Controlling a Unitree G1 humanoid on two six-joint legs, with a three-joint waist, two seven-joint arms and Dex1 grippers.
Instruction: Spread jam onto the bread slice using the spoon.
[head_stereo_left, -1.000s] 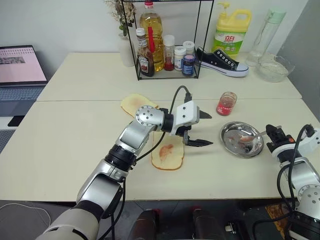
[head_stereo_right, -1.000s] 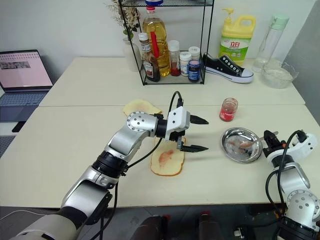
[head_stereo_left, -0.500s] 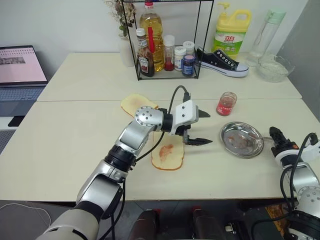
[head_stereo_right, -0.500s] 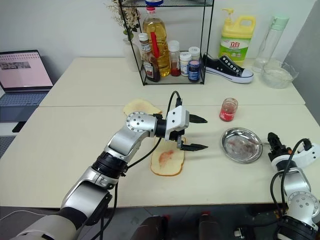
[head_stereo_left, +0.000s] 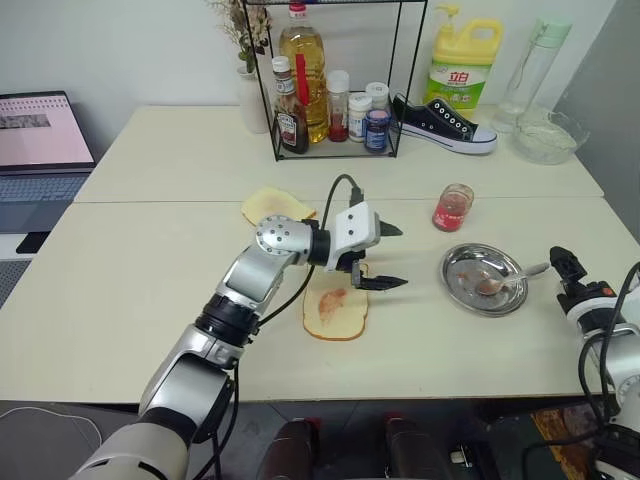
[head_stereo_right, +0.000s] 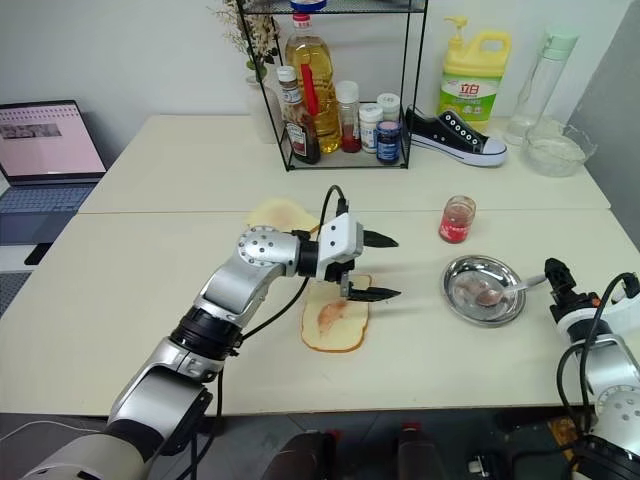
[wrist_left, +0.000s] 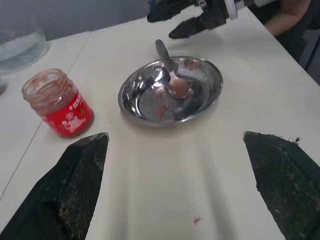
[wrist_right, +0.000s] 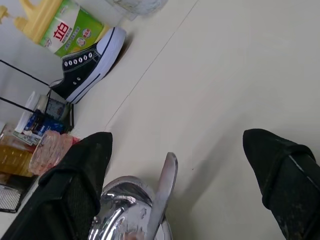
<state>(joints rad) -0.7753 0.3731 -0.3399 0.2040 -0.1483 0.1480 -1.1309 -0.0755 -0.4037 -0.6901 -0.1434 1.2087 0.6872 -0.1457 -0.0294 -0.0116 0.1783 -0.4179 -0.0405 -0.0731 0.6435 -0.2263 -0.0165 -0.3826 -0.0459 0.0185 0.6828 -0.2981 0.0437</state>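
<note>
The small shiny silver spoon (wrist_left: 167, 64) is now laid in the round shiny metal dish (head_stereo_left: 484, 279), handle on the rim; a second ago it was held. The right claw (head_stereo_left: 561, 263) has been opened and pulled back, empty. The pale square bread slice (head_stereo_left: 335, 308), smeared with glossy red jam (head_stereo_left: 333, 298), lies under the wide-open left claw (head_stereo_left: 385, 256). The small glass jam jar (head_stereo_left: 454, 207) stands behind the dish.

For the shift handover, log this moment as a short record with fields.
spoon: bowl resting in the round metal dish, handle over the rim
bread slice: flat on the table, red jam smear on top
jam jar: upright, lid off, beyond the dish
left gripper: open, above the bread slice
right gripper: open, beside the dish, holding nothing
</note>
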